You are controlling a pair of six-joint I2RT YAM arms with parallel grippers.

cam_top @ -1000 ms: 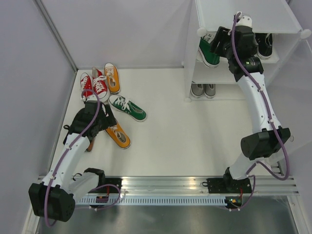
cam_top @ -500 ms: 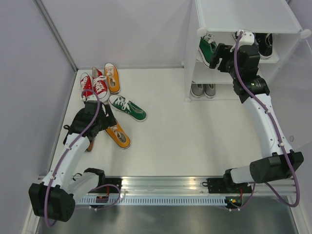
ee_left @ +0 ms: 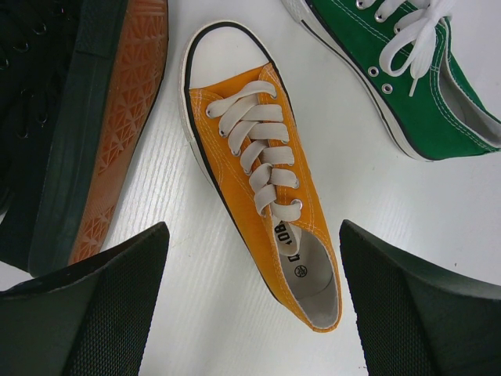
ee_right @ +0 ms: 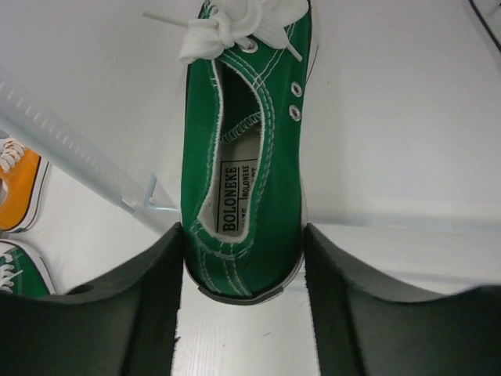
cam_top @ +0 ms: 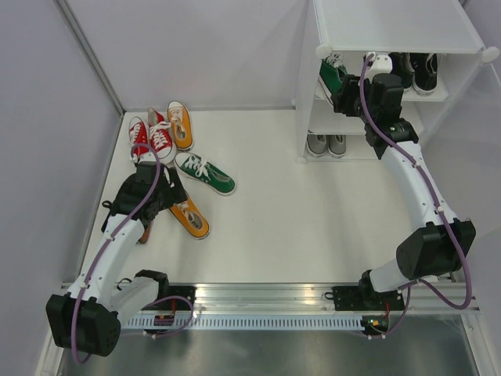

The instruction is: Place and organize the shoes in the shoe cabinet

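Note:
In the shoe cabinet [cam_top: 391,27], a green shoe [ee_right: 243,157] lies on the upper shelf with its toe pointing inward. My right gripper [ee_right: 244,254] is closing on its heel, one finger at each side. It also shows in the top view as the green shoe [cam_top: 330,77] and right gripper [cam_top: 344,88]. My left gripper [ee_left: 254,313] hangs open above an orange shoe [ee_left: 258,172] on the floor, its fingers apart from it. A second green shoe [ee_left: 391,78] and a black shoe [ee_left: 78,117] lying on its side flank the orange one.
A black pair [cam_top: 425,72] sits on the same shelf to the right, and a grey pair [cam_top: 326,144] on the bottom tier. Red shoes [cam_top: 150,135] and another orange shoe [cam_top: 179,124] lie at the back left by the wall.
The right gripper moved lower at the green shoe on the shelf and is closing on its heel. The left arm stayed still.

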